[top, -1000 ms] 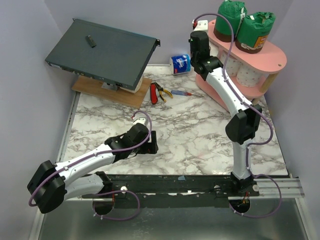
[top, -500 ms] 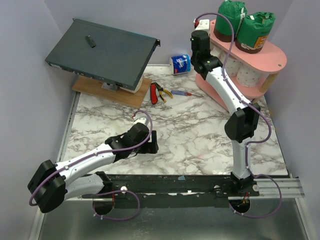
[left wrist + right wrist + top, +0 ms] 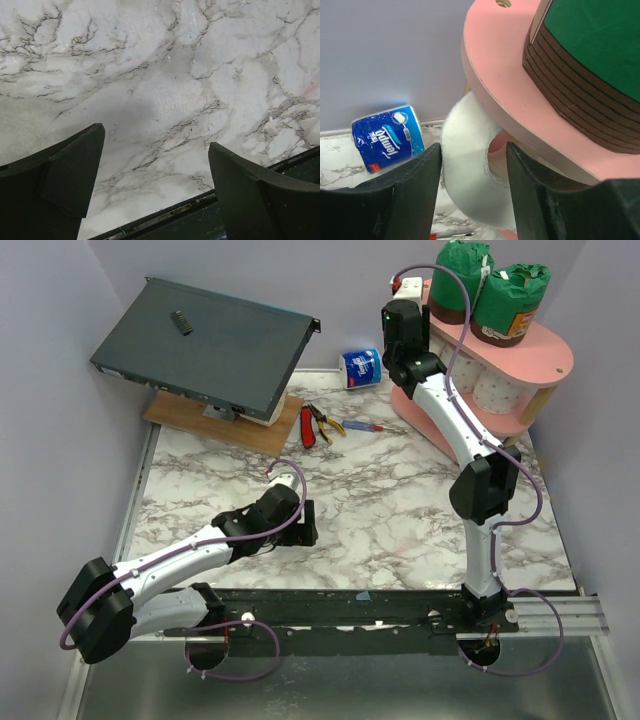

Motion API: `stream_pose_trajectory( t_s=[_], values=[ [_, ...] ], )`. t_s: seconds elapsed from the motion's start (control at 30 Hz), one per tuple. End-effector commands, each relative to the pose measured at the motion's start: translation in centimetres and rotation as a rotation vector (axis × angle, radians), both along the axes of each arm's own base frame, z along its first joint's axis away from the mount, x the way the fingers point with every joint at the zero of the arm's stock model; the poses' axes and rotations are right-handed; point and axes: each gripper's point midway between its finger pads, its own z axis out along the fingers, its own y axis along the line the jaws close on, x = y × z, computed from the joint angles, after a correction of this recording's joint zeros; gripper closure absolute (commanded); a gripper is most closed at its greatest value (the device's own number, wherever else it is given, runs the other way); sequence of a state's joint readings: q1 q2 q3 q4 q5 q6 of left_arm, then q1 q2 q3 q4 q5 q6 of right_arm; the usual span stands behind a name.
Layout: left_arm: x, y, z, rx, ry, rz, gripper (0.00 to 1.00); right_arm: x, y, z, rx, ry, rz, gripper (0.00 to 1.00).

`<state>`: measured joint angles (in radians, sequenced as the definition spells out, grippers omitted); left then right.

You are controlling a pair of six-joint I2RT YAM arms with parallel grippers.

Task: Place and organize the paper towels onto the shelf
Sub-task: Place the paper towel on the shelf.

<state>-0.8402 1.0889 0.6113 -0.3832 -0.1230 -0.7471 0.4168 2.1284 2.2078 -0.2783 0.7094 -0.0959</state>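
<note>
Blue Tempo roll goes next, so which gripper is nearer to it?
Right. The right gripper is at the left end of the shelf, right of the blue Tempo roll; the left gripper hangs over the marble table near the front edge.

Matt pink shelf (image 3: 550, 355), smooth marbled table (image 3: 380, 500)

Right end effector (image 3: 474, 150), clamped before, jaws now parted either side of bare white roll (image 3: 462, 125)

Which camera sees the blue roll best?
The right wrist view: the blue roll is big there, and you can read its label. The top view shows the roll small, lying on the table at the back. The left wrist view has no roll.
</note>
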Motion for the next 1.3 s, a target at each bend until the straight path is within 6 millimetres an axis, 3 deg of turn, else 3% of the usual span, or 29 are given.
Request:
stream_pose_trajectory(
  t_s=[0.0, 0.37, 0.43, 0.53, 0.77, 1.03, 1.27],
  values=[
    [0.5, -0.6, 0.9, -0.014, -0.027, -0.011, 0.10, 0.1, -0.9, 1.7, 0.013, -0.043, -0.031, 0.42],
    [0.4, -0.6, 0.8, -0.015, -0.026, -0.015, 0.10, -0.5, -0.7, 3.0, 0.046, -0.061, -0.010, 0.36],
    [0.4, -0.7, 0.8, -0.018, -0.025, -0.015, 0.10, -0.4, -0.7, 2.9, 0.042, -0.061, -0.010, 0.39],
    [0.3, -0.7, 0.6, -0.015, -0.020, -0.018, 0.10, -0.2, -0.5, 2.4, 0.037, -0.053, -0.009, 0.56],
    [0.3, -0.5, 0.7, -0.017, -0.026, -0.015, 0.10, -0.3, -0.5, 1.9, 0.043, -0.033, -0.011, 0.66],
    [0.3, -0.6, 1.0, -0.026, -0.032, -0.019, 0.10, -1.5, -0.9, 4.2, 0.039, -0.047, 0.002, 0.70],
    [-0.1, -0.5, 1.0, -0.033, -0.028, -0.023, 0.10, -2.2, -1.9, 3.7, -0.006, -0.024, -0.038, 0.70]
  ],
)
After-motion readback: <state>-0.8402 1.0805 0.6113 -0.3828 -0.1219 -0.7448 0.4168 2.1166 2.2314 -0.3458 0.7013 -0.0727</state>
